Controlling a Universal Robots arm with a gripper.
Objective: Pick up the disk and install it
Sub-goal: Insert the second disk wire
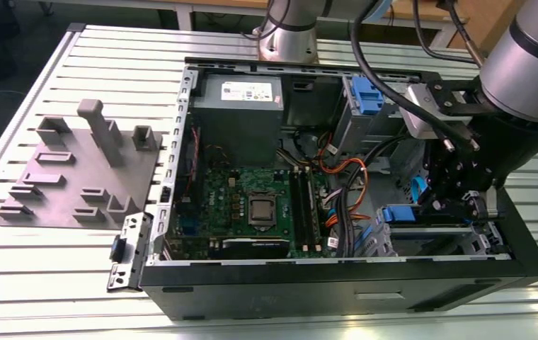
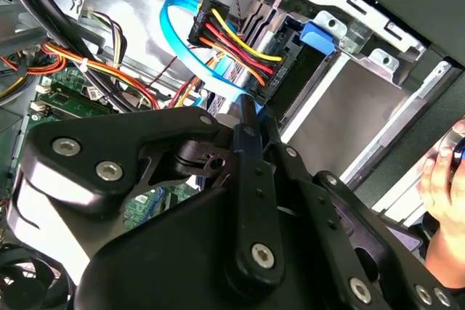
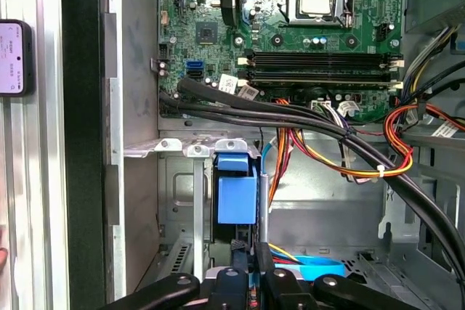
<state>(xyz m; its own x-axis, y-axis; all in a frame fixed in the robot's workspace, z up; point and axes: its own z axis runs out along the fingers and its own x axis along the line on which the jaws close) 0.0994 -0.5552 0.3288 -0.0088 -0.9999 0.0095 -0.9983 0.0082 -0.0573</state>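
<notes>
The disk's blue end [image 3: 236, 190] stands upright in the metal drive bay [image 3: 182, 201] at the corner of the open computer case [image 1: 345, 283]. In the exterior view that blue end [image 1: 407, 214] sits at the case's right front, just left of my gripper [image 1: 444, 209]. My gripper [image 3: 251, 259] is right behind the disk, its black fingers close together with a sliver of blue between them. In the second wrist view the fingertips [image 2: 243, 136] pinch that blue edge, and the blue tab [image 2: 320, 34] lies beyond them in the bay.
Orange, red, yellow and black cables [image 3: 327, 136] run close over the bay. The motherboard [image 1: 250, 198], grey power supply [image 1: 241, 99] and another blue-tabbed carrier [image 1: 368, 95] fill the case. A grey fixture plate [image 1: 71, 177] lies on the table. A hand [image 2: 443, 179] rests outside the case.
</notes>
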